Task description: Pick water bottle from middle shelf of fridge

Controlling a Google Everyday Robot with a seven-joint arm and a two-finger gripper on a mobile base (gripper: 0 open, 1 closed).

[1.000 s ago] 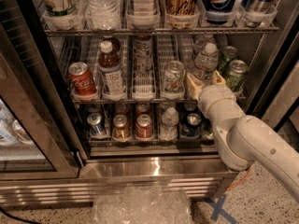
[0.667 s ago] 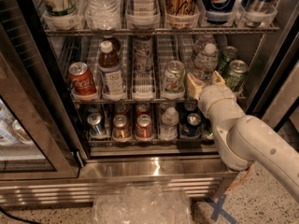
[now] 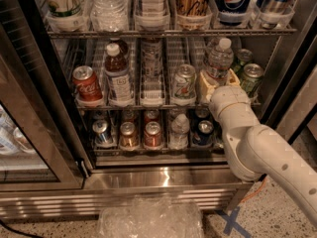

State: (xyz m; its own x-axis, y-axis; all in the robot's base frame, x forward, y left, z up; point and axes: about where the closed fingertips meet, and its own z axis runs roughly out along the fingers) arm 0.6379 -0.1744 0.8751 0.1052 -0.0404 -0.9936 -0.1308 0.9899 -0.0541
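The fridge (image 3: pixel 163 180) stands open in front of me. On its middle shelf (image 3: pixel 148 104) the water bottle (image 3: pixel 219 59) stands upright at the right, clear with a white cap. My gripper (image 3: pixel 219 83) is at the bottle's lower half, with a pale finger on each side pressed against it. The white arm comes in from the lower right and hides the bottle's base.
On the same shelf are a red cola can (image 3: pixel 87 85), a brown drink bottle (image 3: pixel 117 73), a pale can (image 3: pixel 184 81) and green cans (image 3: pixel 251 78). Short cans and a small bottle (image 3: pixel 179 130) fill the rack below. The glass door (image 3: pixel 29 133) at left is shut. Crumpled plastic (image 3: pixel 148 217) lies on the floor.
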